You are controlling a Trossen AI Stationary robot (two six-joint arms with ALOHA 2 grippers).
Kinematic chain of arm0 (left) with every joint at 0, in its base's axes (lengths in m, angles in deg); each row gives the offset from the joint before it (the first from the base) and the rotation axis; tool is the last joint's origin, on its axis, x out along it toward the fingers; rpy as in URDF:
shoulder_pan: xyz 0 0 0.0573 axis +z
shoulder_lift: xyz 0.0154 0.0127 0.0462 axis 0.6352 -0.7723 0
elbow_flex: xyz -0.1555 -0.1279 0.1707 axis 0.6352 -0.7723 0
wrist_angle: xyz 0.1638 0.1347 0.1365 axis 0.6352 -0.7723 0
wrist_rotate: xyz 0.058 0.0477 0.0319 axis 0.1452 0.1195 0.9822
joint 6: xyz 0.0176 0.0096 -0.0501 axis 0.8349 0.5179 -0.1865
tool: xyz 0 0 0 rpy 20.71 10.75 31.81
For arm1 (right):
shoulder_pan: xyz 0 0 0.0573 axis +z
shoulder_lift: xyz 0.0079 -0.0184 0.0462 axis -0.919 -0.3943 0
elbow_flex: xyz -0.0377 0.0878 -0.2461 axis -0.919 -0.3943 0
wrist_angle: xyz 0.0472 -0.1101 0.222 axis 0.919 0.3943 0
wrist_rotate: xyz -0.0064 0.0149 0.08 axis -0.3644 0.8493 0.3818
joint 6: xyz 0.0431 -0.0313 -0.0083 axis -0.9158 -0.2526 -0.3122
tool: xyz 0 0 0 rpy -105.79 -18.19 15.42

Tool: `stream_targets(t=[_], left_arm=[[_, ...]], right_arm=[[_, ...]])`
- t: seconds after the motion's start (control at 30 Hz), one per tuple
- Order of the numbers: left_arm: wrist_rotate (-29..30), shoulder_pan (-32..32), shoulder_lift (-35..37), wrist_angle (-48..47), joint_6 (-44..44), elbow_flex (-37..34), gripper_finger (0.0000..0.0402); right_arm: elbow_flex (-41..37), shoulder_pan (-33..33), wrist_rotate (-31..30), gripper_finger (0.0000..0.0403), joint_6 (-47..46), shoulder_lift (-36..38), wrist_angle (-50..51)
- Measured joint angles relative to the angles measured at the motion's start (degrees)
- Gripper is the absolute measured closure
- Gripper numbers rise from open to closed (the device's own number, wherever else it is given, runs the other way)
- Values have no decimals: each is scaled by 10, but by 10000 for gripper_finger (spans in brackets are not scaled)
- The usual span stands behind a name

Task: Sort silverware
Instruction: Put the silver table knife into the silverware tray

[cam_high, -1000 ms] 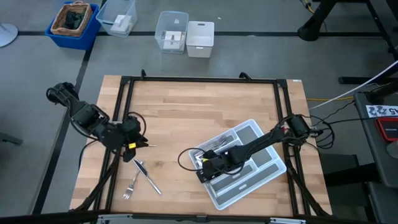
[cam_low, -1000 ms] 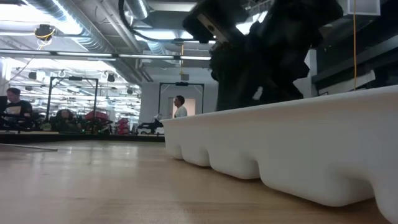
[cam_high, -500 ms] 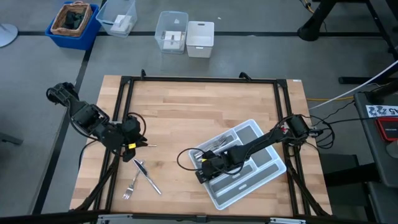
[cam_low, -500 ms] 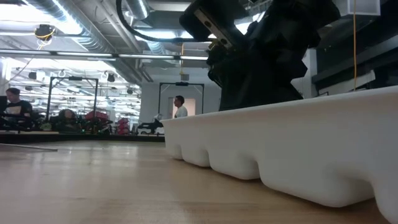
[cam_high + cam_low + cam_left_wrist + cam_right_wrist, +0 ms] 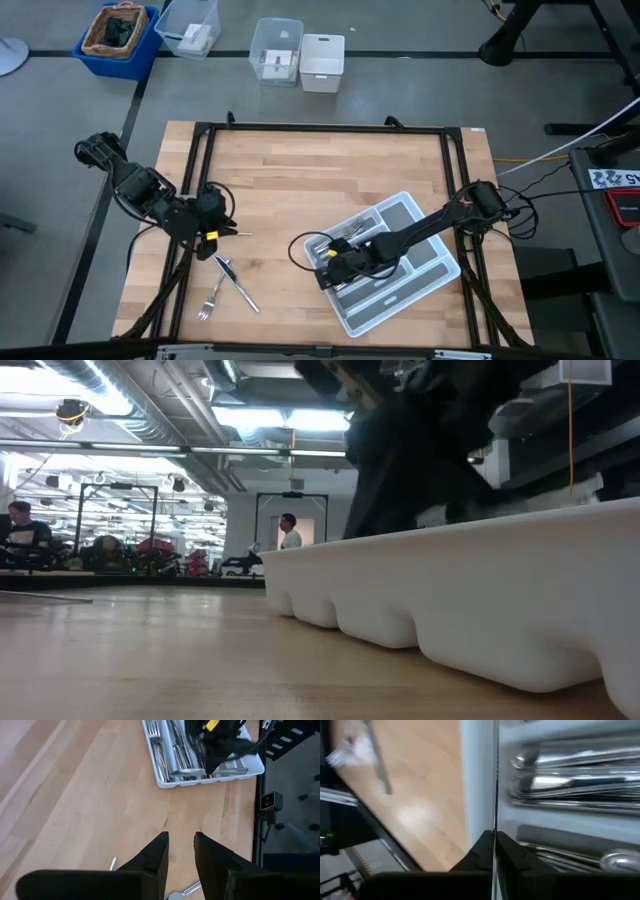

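Observation:
A light grey tray point(image 5: 425, 272) lies on the right half of the wooden table, with silverware point(image 5: 350, 235) in its compartments. My right gripper point(image 5: 328, 277) hangs over the tray's left end; in its wrist view the fingers point(image 5: 494, 834) are shut on a thin piece of silverware seen edge-on. A fork point(image 5: 210, 298) and a knife point(image 5: 237, 284) lie flat on the wood at the near left. My left gripper point(image 5: 228, 232) hovers just beyond them, its fingers point(image 5: 181, 836) apart with nothing between them. My right gripper pinches a slim piece of silverware point(image 5: 495, 795) between its two fingertips. The piece shows only as a thin line running on from the fingers along the tray's wall point(image 5: 477, 780). Which piece it is, and which end the fingers have, I cannot tell.
Beyond the table's far edge stand a blue bin point(image 5: 120, 35), clear boxes point(image 5: 277, 50) and a white box point(image 5: 322, 62). A black frame point(image 5: 320, 128) borders the tabletop. Bare wood spans the table's middle and far part. People point(image 5: 290, 532) show far off in the room.
My right arm has shifted over the tray's left end; in the low view its dark bulk has risen and turned above the tray wall. My left arm, the fork and the knife have kept still.

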State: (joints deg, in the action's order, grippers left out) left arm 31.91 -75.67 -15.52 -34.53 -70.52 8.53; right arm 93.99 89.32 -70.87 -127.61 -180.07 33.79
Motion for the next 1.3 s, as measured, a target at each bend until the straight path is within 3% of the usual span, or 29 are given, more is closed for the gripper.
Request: stream_targets(t=[0.23,0.4,0.6,0.7,0.8,1.03,1.3], left_arm=[[10,0,2,-2,7,0,322],[55,0,22,-18,6,0,322],[103,0,62,-42,10,0,322],[126,3,82,-55,25,0,322],[133,11,102,-59,49,0,322],[133,11,164,-59,99,0,322],[138,11,237,-59,99,0,322]], right_arm=[[0,1,-71,397,-14,60,43],[1,27,-156,399,-75,110,122],[1,89,-344,399,-267,124,174],[1,113,-462,400,-379,99,170],[1,121,-528,400,-452,65,175],[1,109,-526,401,-486,-11,147],[2,100,-529,402,-489,-24,153]])
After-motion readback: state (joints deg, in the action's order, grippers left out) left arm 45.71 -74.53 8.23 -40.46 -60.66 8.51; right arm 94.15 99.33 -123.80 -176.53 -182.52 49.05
